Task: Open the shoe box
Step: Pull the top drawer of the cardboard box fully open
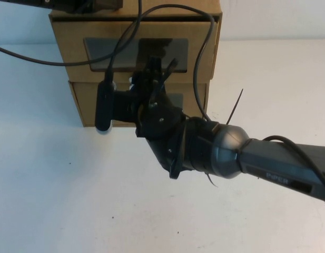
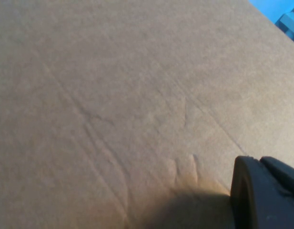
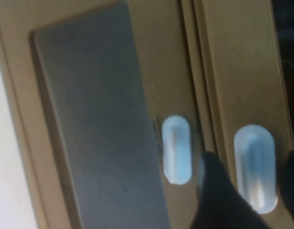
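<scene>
Shoe box [image 1: 72, 52] has right tool [image 1: 158, 68] at front, left tool [image 2: 268, 195] atop.

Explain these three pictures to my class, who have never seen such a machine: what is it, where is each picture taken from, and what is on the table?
This is a robot with two jointed arms, each ending in an end effector for gripping. The high view looks down from a raised camera on the robot's own side. On the white table an upper box of cardboard, with a grey label, sits on a lower box. The right arm reaches in from the right, with the right end effector at the boxes' front. The right wrist view, from that arm's camera, shows this front close up. The left wrist view shows plain cardboard, with the left end effector close to it. Whether either one holds anything cannot be seen.
</scene>
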Tool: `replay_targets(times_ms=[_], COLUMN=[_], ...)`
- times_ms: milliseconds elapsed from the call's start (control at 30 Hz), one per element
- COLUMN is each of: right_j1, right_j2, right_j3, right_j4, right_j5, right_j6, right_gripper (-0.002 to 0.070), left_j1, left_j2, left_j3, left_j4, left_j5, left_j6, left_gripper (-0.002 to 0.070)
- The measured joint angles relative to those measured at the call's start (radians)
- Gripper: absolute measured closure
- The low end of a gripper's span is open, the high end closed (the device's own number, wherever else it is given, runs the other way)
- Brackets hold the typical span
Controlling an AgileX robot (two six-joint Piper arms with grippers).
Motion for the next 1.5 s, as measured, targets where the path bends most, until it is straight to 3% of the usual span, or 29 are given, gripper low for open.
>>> replay_targets(times_ms=[167, 433, 1500], right_j1=[-0.023, -0.034, -0.016], right_j2=[0.0, 0.0, -0.002], right_j3=[-0.001, -0.003, 0.016], right_j4=[0.0, -0.017, -0.015], right_j5=[-0.017, -0.055, -0.028], right_j6=[0.0, 0.0, -0.032], right_gripper=[0.043, 0.0563, 0.0565], left_j1=[0.0, 0.0, 0.002], left_j2=[0.0, 0.0, 0.043], left_j3=[0.0, 0.0, -0.021], left_j4=[0.0, 0.0, -0.008], left_j5=[0.0, 0.0, 0.054], left_j6=[0.0, 0.0, -0.061], left_gripper=[0.0677, 0.0677, 0.0677])
